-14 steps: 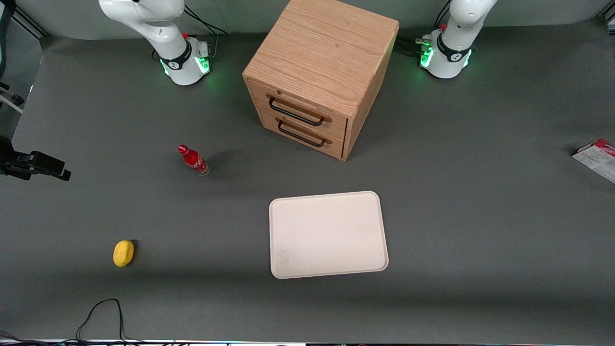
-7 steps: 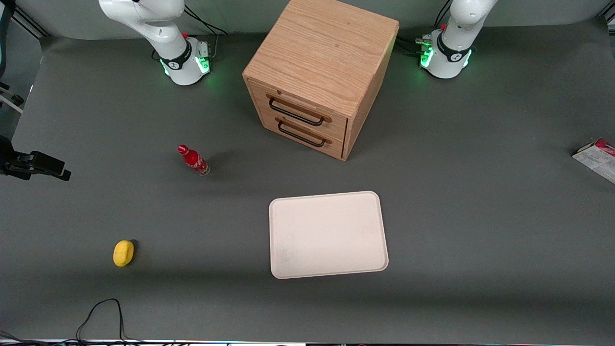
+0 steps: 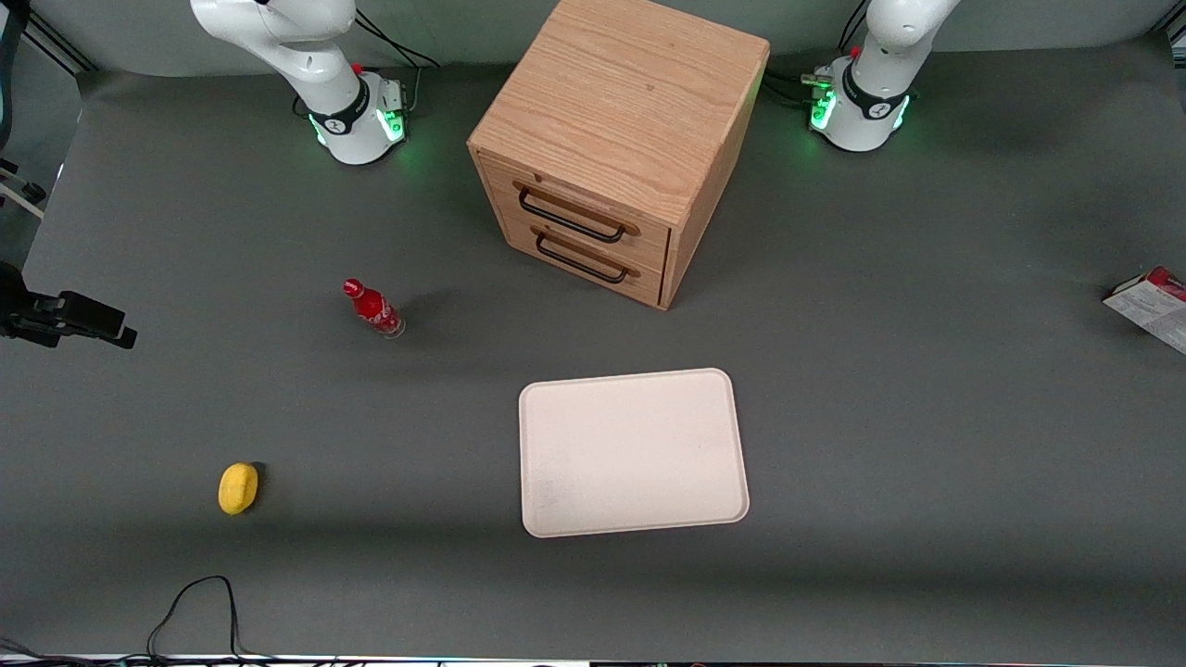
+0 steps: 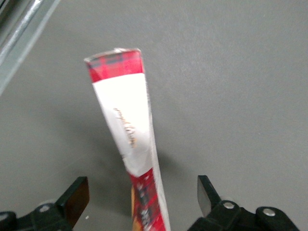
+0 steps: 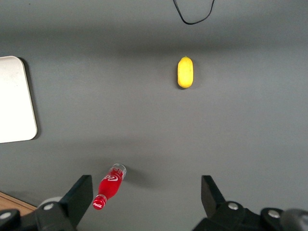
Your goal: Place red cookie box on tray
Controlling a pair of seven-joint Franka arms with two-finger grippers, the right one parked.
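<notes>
Nothing on the table has moved across the last second in the front view: the tray (image 3: 634, 452) sits bare near the middle, and the box (image 3: 1152, 303) lies at the working arm's end of the table, cut off by the frame edge. So the task is still at the reach stage. My gripper (image 4: 140, 197) hangs over the box (image 4: 126, 134) with fingers spread wide to either side of it, gripping nothing. I think it's still above the box, not touching, but height is hard to judge. Bottle (image 3: 373, 308), lemon (image 3: 238, 488) and cabinet (image 3: 611, 139) are well clear.
</notes>
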